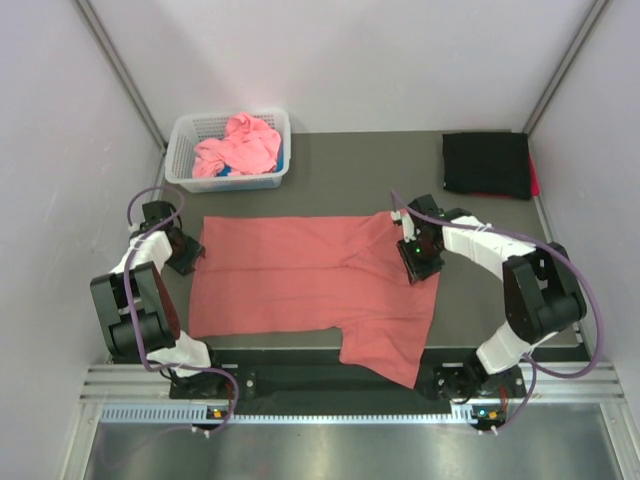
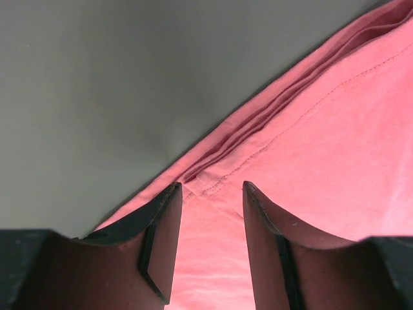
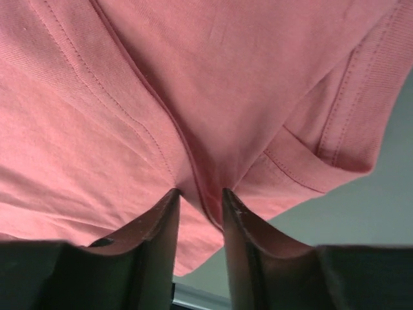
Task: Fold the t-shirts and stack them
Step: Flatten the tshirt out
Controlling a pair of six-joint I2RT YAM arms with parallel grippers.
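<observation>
A salmon-red t-shirt (image 1: pixel 290 280) lies spread flat across the dark table, one sleeve hanging toward the near edge. My left gripper (image 1: pixel 187 252) stands open at the shirt's far left corner, its jaws (image 2: pixel 211 187) straddling the hemmed corner (image 2: pixel 335 148) without closing on it. My right gripper (image 1: pixel 420 262) is on the shirt's right side by the sleeve seam, its jaws (image 3: pixel 200 192) closing on a raised ridge of the salmon fabric (image 3: pixel 226 77). A pink t-shirt (image 1: pixel 240 145) lies crumpled in the basket. A folded black t-shirt (image 1: pixel 487 163) lies at the far right.
The white lattice basket (image 1: pixel 230 182) stands at the far left of the table. A sliver of red cloth (image 1: pixel 534 180) shows under the black shirt's right edge. Slanted white walls close in both sides. A metal rail (image 1: pixel 320 385) runs along the near edge.
</observation>
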